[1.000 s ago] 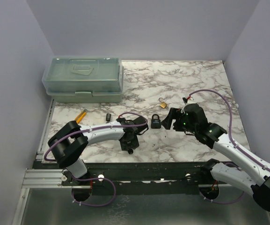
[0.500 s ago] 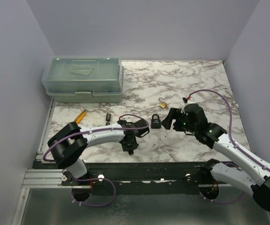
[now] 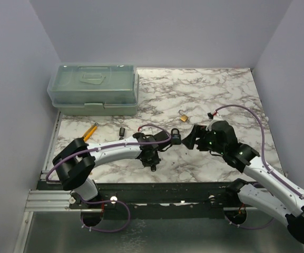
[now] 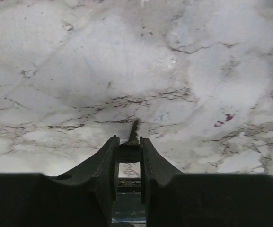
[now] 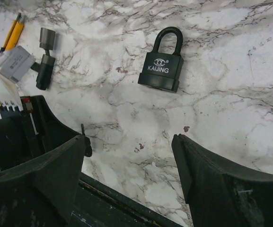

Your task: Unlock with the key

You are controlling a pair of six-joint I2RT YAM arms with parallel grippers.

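Observation:
My left gripper (image 3: 153, 160) is shut on the key (image 4: 134, 129). The key's black head is pinched between the fingertips and its thin blade sticks out over the marble. It is low near the table's front edge. The black padlock (image 3: 176, 138) lies flat just up and right of it, apart from the key. In the right wrist view the padlock (image 5: 162, 64) lies beyond my right gripper (image 5: 129, 139), which is open and empty. In the top view the right gripper (image 3: 192, 136) is just right of the padlock.
A small brass padlock (image 3: 184, 116) lies behind the black one. A black T-shaped piece (image 3: 122, 130) and yellow-handled pliers (image 3: 91, 130) lie to the left. A green toolbox (image 3: 94, 89) stands at the back left. The table's front edge (image 5: 127, 201) is close below both grippers.
My left gripper has moved right along the front of the table with the key, closer to the black padlock. The right arm has shifted slightly nearer.

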